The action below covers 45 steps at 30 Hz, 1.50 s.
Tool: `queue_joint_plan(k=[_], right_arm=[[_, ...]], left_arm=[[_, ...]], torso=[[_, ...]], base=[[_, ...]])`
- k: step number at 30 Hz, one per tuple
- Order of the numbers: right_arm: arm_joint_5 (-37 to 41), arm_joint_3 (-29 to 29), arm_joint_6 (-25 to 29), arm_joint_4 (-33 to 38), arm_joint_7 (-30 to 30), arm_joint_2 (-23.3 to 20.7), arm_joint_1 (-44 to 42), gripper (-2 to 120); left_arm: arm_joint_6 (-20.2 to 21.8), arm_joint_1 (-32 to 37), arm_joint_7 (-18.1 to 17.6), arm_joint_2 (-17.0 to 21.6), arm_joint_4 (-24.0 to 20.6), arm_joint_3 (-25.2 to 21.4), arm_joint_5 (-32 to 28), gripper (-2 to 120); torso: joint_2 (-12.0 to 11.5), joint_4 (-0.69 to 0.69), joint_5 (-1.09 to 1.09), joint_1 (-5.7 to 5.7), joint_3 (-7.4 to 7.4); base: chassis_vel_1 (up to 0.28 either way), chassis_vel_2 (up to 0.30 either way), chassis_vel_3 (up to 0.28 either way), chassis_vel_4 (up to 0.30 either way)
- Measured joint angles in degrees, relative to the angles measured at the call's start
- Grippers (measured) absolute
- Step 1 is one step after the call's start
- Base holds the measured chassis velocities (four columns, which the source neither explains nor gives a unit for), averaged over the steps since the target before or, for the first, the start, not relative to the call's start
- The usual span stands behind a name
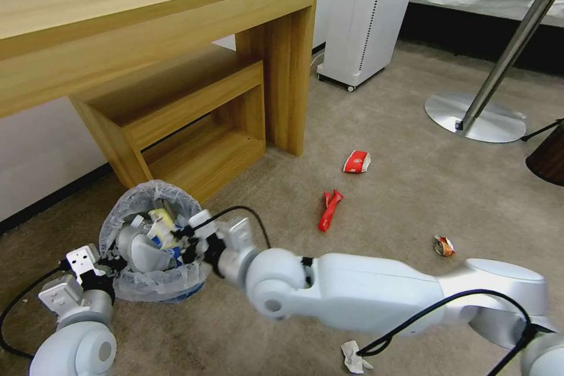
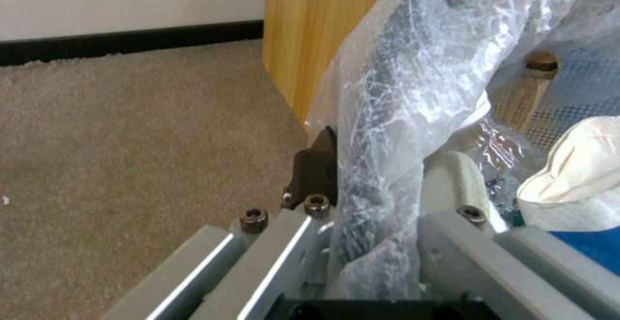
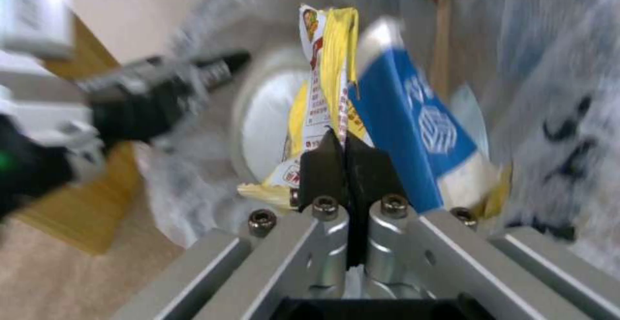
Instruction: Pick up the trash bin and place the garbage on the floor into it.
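The trash bin (image 1: 154,241) sits tilted on the floor (image 1: 405,200) just in front of the wooden desk's (image 1: 147,23) lower shelf, its mouth turned toward the robot. The left gripper (image 2: 381,184) has its fingers pinched on the bagged rim (image 2: 387,131), 1 finger outside and 1 inside. The right gripper (image 3: 348,158) is at the bin's mouth with its fingers pressed together on the edge of a yellow wrapper (image 3: 329,68), beside a blue-white carton (image 3: 413,131).

Risks, as I judge them: the bin is held by thin plastic over the rim, so the bag (image 1: 176,197) could slip or tear and the bin sag or roll, spilling what is inside. The wrapper may cling to the right fingers on release and be dragged back out. The right arm (image 1: 376,294) lies low over the carpet and could sweep the paper beside it.

Counted, large to small: 1 bin, 2 grippers, and 4 pieces of garbage on the carpet: 1 red-white cup (image 1: 356,161), 1 red wrapper (image 1: 330,209), 1 crumpled white paper (image 1: 354,357), 1 small crushed piece (image 1: 444,245).
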Motion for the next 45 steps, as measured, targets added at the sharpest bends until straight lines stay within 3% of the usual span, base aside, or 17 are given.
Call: queue_joint_plan(k=[7,11,13,25,31,37,39,41,43,44,45], right_arm=[[1.5,-0.3,-3.7,-3.2,4.7,2.4,-1.1,0],[1.0,-0.1,-3.7,-4.8,4.3,2.7,-1.6,1],[0.0,0.1,-2.9,-4.9,3.5,2.5,-1.7,12],[-2.6,0.7,-1.4,-3.2,0.0,1.0,-1.7,50],[-10.4,0.6,3.9,-4.4,-5.6,0.4,-1.9,75],[-12.1,7.3,6.9,0.1,-8.2,-3.8,-4.0,97],[-11.6,8.7,6.9,1.5,-8.0,-5.2,-4.6,99],[-10.3,12.1,6.4,4.2,-6.9,-9.4,-6.3,100],[-10.0,12.7,6.2,4.8,-6.8,-10.1,-6.6,100],[-8.5,16.1,5.4,8.3,-5.8,-14.2,-8.6,100],[-8.5,16.1,5.4,8.3,-5.8,-14.2,-8.6,100]], left_arm=[[-0.5,0.0,0.2,-0.2,0.3,0.1,-0.1,1],[-0.6,0.0,0.3,-0.1,0.5,0.1,-0.1,1],[-0.6,0.0,0.3,0.0,0.7,0.1,-0.1,1],[-0.6,-0.6,0.4,-0.7,1.3,0.9,0.3,1],[-0.6,-0.5,0.4,-0.7,1.4,0.8,0.3,1],[-0.4,-0.8,0.2,0.4,2.3,0.4,0.2,1],[-0.4,-0.8,0.2,0.6,2.5,0.3,0.1,1],[-0.3,-0.9,0.1,0.9,2.8,0.2,0.0,1],[-0.3,-0.9,0.1,1.0,2.8,0.1,0.0,1],[-0.2,-0.9,0.1,1.1,3.1,0.1,0.0,1],[-0.2,-0.9,0.1,1.1,3.1,0.1,0.0,1]], torso=[[0.0,0.0,0.0,0.0,0.0],[0.0,0.0,0.0,0.0,0.0],[0.0,0.0,0.01,0.0,0.0],[0.0,0.0,0.01,0.0,0.0],[0.0,0.0,0.01,0.0,0.0],[0.0,0.01,0.03,0.0,0.0],[0.0,0.02,0.03,0.0,0.0],[0.0,0.0,0.02,0.0,-0.01],[0.0,0.01,0.02,0.0,0.0],[0.0,-0.02,0.04,0.0,0.0],[0.0,-0.02,0.04,0.0,0.0]], base=[[0.0,0.0,0.0,0.0],[0.0,0.0,0.0,0.0],[0.0,0.0,0.0,0.0],[0.0,0.0,0.0,0.0],[0.0,0.0,0.0,0.0],[0.0,0.0,0.0,0.0],[0.0,0.0,0.0,0.0],[0.0,0.0,0.0,0.0],[0.0,0.0,0.0,0.0],[0.0,0.0,0.0,0.0],[0.0,0.0,0.0,0.0]])
